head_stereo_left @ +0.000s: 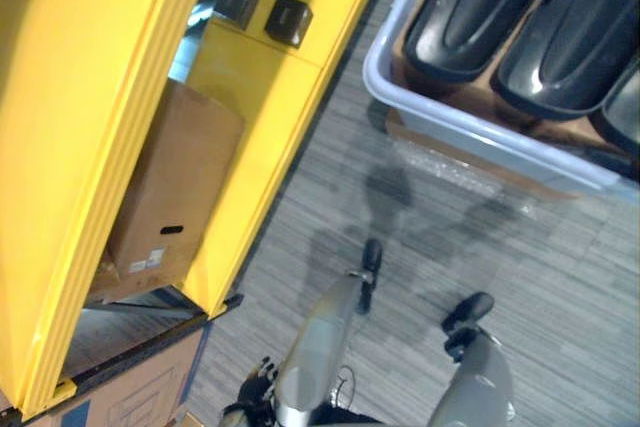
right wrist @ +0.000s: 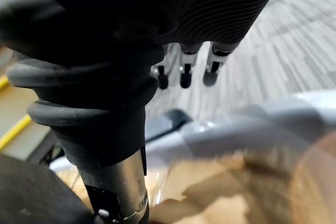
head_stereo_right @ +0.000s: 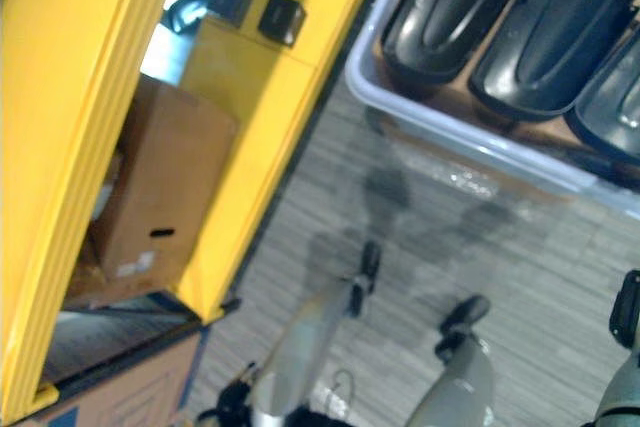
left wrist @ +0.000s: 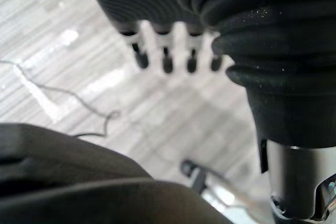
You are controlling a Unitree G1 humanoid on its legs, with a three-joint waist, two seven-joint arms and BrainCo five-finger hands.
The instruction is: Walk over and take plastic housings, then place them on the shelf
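Observation:
Several black plastic housings (head_stereo_left: 470, 7) lie side by side in a pale grey bin (head_stereo_left: 480, 132) at the upper right, on the carpet ahead of me. The yellow shelf (head_stereo_left: 270, 97) stands along the left. My left hand (left wrist: 165, 51) hangs over the grey carpet with its fingers straight and nothing in it. My right hand (right wrist: 184, 72) also hangs with straight fingers and holds nothing; the bin's grey rim (right wrist: 252, 124) shows blurred close beside it. Both hands are apart from the housings.
A brown cardboard box (head_stereo_left: 175, 187) sits inside the shelf's lower bay, with another box (head_stereo_left: 130, 392) below it at the bottom left. Four small black boxes (head_stereo_left: 288, 19) rest on a yellow shelf level. Grey striped carpet (head_stereo_left: 520, 277) lies between shelf and bin.

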